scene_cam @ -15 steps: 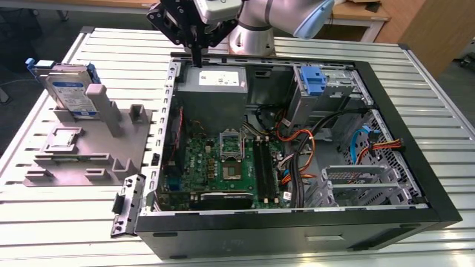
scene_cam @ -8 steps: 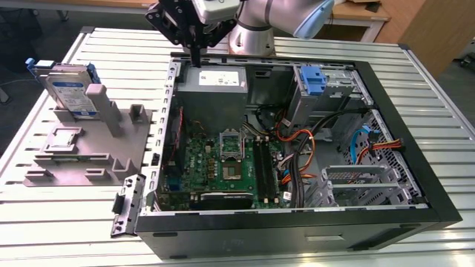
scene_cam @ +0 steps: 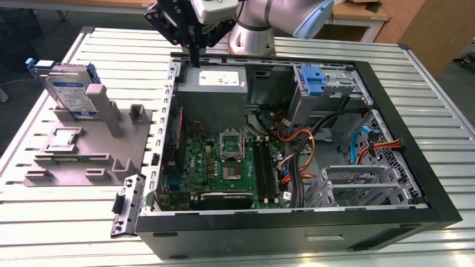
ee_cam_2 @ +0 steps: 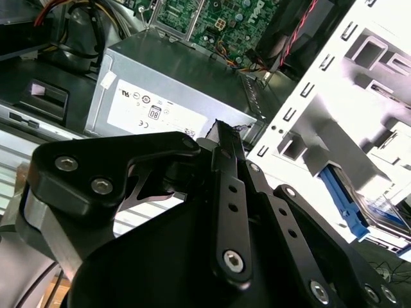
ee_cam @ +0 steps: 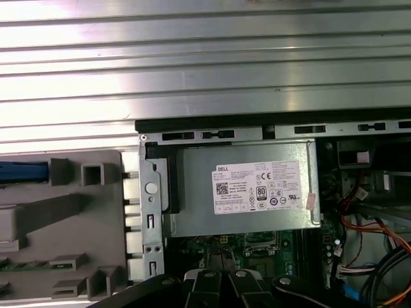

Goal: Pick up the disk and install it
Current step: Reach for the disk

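Note:
The disk [scene_cam: 68,92] stands upright in a slot of the grey fixture [scene_cam: 89,150] at the exterior view's left, silver with a white and blue label and blue side rails. Its blue rail [ee_cam_2: 343,199] shows in the second wrist view, and a blue edge of the disk [ee_cam: 22,172] shows in the first wrist view. My gripper [scene_cam: 194,60] hangs over the back left corner of the open computer case [scene_cam: 297,222], to the right of the disk and well apart from it. Its black fingers [ee_cam_2: 221,138] are shut together and hold nothing.
Right under the gripper lies the grey power-supply box [scene_cam: 215,82] with a white sticker. A blue latch piece [scene_cam: 315,80] stands at the case's back right, and a metal drive cage [scene_cam: 364,186] sits at front right. Cables cross the middle. Everything rests on a slatted metal table [scene_cam: 74,233].

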